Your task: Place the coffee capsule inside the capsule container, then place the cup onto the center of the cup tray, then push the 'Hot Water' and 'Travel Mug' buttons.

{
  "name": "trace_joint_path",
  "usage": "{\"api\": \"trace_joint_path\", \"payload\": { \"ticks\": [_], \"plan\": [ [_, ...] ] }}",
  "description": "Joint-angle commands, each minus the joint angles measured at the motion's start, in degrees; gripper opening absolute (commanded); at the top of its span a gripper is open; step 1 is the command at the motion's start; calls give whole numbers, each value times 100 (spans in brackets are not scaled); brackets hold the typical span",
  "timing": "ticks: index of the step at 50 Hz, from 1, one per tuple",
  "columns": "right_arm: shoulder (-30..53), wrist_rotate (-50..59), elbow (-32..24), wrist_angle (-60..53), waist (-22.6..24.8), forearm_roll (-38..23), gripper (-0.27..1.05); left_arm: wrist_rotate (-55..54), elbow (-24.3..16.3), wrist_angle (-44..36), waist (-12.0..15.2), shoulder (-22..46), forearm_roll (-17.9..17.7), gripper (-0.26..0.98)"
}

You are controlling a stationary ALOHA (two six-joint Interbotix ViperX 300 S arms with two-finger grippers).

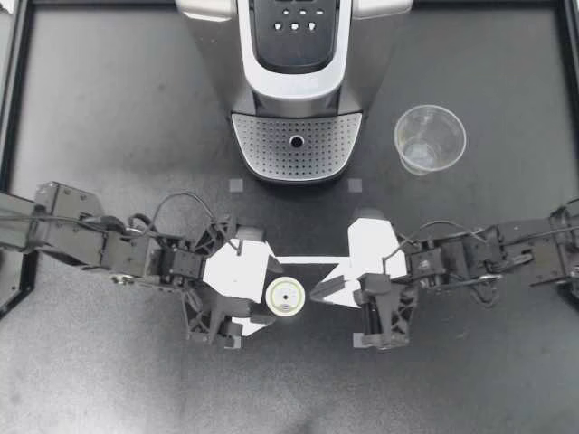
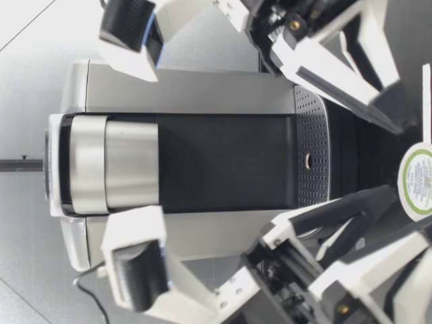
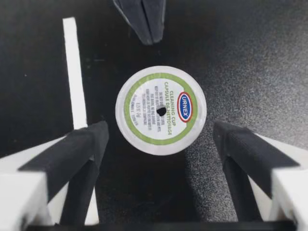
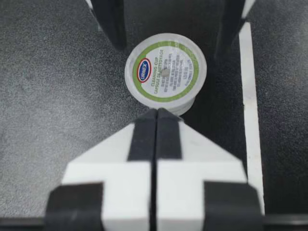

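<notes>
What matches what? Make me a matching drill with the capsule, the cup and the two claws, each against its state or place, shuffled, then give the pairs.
1. capsule
2. cup
3. left claw
4. right claw

A. shut, tip pointing at the capsule
B. upright and empty, beside the machine
C. open, fingers either side of the capsule
D. lid up, between both claws

Pairs: 1-D, 2-B, 3-C, 4-A.

Black jointed links form my left arm and my right arm, with thin black cables looping loose. My left gripper and right gripper have white angular fingers — black pads inside.
</notes>
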Motion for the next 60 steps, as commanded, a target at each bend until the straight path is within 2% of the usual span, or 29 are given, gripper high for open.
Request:
{"api": "trace_joint_path", "payload": {
  "ticks": [1,39,60],
  "plan": [
    [-9,0,-158,-62,26,-9,1,9,-132,-26,0,-53,9,76],
    [211,-123,-334,-26,35,-9,1,141,-404,-26,0,220,9,74],
    [26,-123,-308,105,26,-9,1,88,-448,35,0,158,9,39]
  ]
}}
